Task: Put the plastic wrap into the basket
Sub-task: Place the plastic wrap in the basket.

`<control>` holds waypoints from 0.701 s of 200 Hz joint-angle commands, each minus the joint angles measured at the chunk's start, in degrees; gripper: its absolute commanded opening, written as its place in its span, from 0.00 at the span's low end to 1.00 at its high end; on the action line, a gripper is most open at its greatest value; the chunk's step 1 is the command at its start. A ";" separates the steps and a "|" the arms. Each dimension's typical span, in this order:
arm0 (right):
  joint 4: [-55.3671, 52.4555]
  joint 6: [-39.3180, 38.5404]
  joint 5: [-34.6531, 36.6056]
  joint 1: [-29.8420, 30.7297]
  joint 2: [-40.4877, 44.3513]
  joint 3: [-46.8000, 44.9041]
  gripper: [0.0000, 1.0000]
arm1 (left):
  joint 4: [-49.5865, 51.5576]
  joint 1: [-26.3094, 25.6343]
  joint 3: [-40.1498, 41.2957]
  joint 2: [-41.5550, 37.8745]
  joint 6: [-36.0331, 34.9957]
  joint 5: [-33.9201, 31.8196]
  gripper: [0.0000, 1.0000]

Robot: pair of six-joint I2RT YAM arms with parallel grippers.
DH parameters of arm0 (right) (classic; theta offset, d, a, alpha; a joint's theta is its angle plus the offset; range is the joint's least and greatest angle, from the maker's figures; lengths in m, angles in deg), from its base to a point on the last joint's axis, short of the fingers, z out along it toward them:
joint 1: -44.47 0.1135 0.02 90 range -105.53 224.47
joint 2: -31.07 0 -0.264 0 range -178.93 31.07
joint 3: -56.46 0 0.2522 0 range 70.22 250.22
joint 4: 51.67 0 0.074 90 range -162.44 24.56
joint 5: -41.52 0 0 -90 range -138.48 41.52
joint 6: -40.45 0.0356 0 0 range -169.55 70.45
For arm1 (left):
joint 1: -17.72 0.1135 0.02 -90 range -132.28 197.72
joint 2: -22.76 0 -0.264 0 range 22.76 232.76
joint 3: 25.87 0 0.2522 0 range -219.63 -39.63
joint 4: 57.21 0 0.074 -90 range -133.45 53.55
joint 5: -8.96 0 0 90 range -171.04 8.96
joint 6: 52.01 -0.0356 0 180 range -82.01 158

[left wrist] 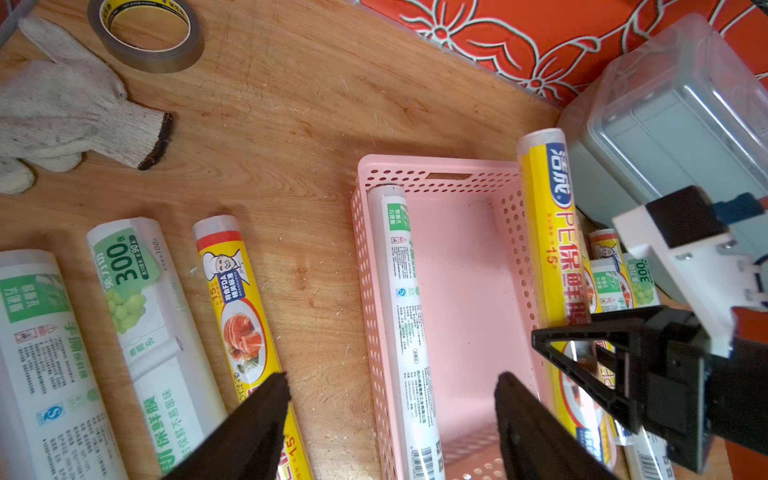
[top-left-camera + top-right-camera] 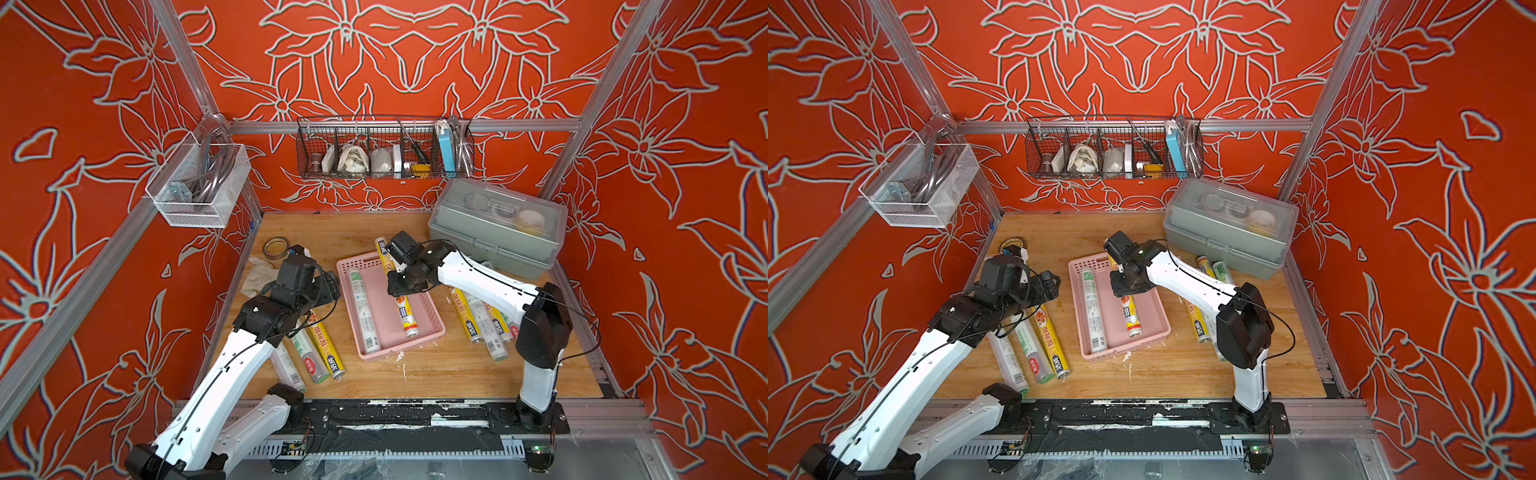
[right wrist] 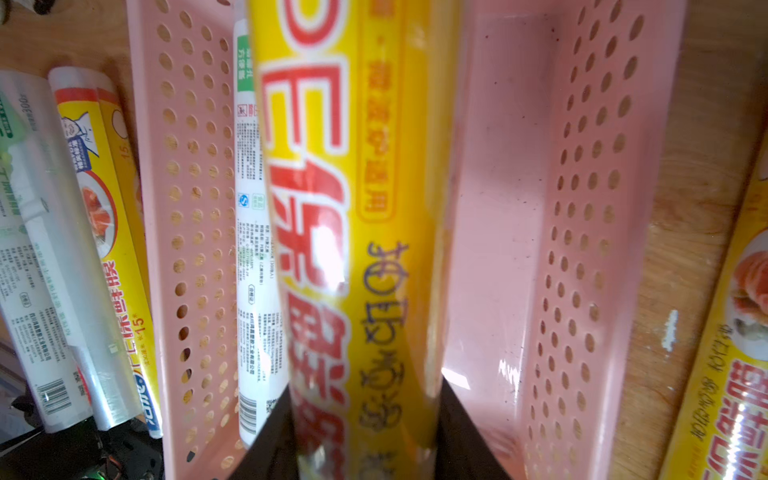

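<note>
Right gripper [image 3: 365, 386] clamped on a yellow plastic wrap roll [image 3: 353, 208], lengthwise over the pink basket [image 2: 356, 260]; a white-green roll [image 2: 363, 311] lies inside. Left gripper [image 1: 392, 378]: jaws apart, empty, above the table [image 2: 415, 374] and its loose rolls [image 2: 320, 353].

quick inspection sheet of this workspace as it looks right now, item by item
surface: wooden tabletop, scuffed, white flecks by the basket
job's things: pink basket holds a white-green roll; yellow roll tilted, far end past the far rim; three rolls lie left of it, more rolls right, partly under the arm
clutter: tape ring, work glove, grey lidded box
grippers: right gripper shut on the yellow roll; left gripper open, empty
cables: black cable along each arm, no snag seen
surroundings: red floral walls; black wire basket and white mesh basket hang on the frame
</note>
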 commanded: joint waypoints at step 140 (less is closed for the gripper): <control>5.18 7.96 -0.32 4.35 -7.75 -0.56 0.29 | 2.32 0.42 -0.45 -2.29 -0.20 -1.71 0.78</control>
